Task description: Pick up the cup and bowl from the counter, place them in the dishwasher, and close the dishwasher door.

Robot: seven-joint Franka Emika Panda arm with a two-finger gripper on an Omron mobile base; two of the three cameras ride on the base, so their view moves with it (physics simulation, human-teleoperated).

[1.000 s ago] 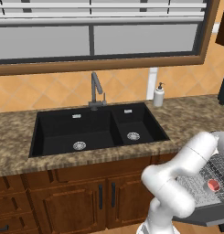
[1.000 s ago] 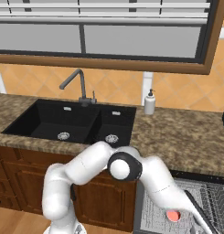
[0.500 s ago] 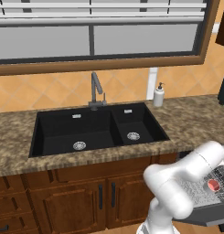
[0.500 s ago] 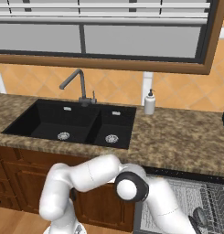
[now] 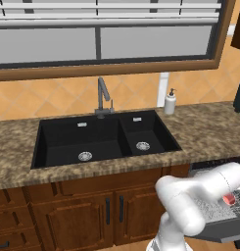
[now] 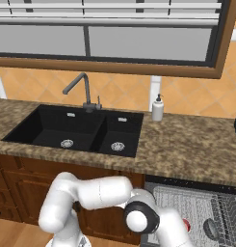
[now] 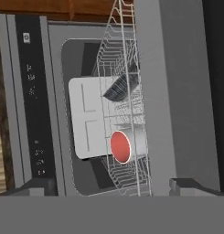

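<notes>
Inside dishwasher (image 7: 58,55) rack (image 7: 125,91): cup (image 7: 127,145), red inside, and grey bowl (image 7: 119,89), both off surface (image 6: 187,144). End effector (image 7: 112,188) open, empty. Loading looks done; next judged: get under dishwasher door (image 7: 177,91), swing shut.

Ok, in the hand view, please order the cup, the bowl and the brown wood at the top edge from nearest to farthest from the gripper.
1. Cup, red inside, just ahead of the open gripper.
2. Bowl, beyond the cup, higher in the picture.
3. Brown wood, along the top edge.
</notes>
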